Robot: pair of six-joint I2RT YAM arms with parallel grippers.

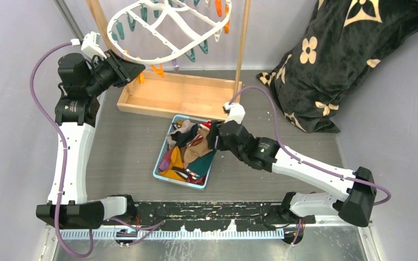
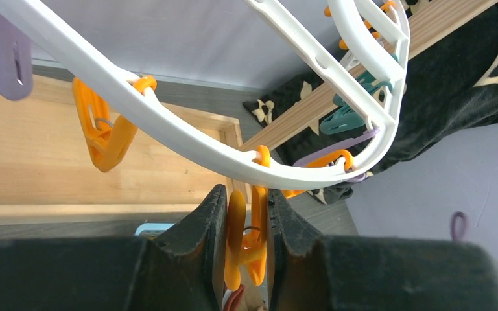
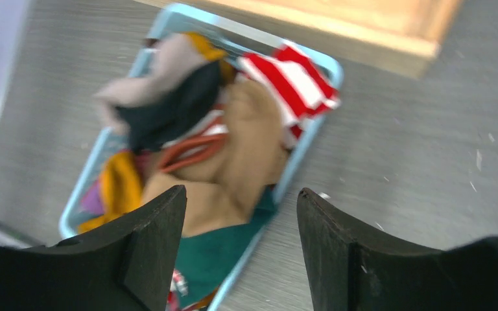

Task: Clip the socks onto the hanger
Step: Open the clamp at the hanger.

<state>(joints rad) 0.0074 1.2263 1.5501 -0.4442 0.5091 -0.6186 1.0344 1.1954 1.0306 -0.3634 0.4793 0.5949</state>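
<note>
The white oval hanger point(image 1: 158, 58) hangs at the back left; its rim point(image 2: 168, 123) fills the left wrist view. My left gripper point(image 1: 133, 68) is raised to the rim and is shut on an orange clip point(image 2: 246, 240) that dangles from it. The socks point(image 1: 188, 152) lie heaped in a light-blue basket point(image 1: 177, 182) at mid-table. My right gripper point(image 1: 209, 138) hovers open and empty over the basket's right edge. Its wrist view shows a red-white striped sock point(image 3: 295, 78), a tan one point(image 3: 246, 142), a black one point(image 3: 168, 110), a mustard one point(image 3: 120, 184) and a teal one point(image 3: 220, 249).
The wooden stand's base tray point(image 1: 179, 95) and upright post point(image 1: 243, 41) stand behind the basket. A black flower-patterned blanket point(image 1: 337, 60) is piled at the back right. Another orange clip point(image 2: 104, 129) and a purple clip point(image 2: 3, 58) hang from the rim.
</note>
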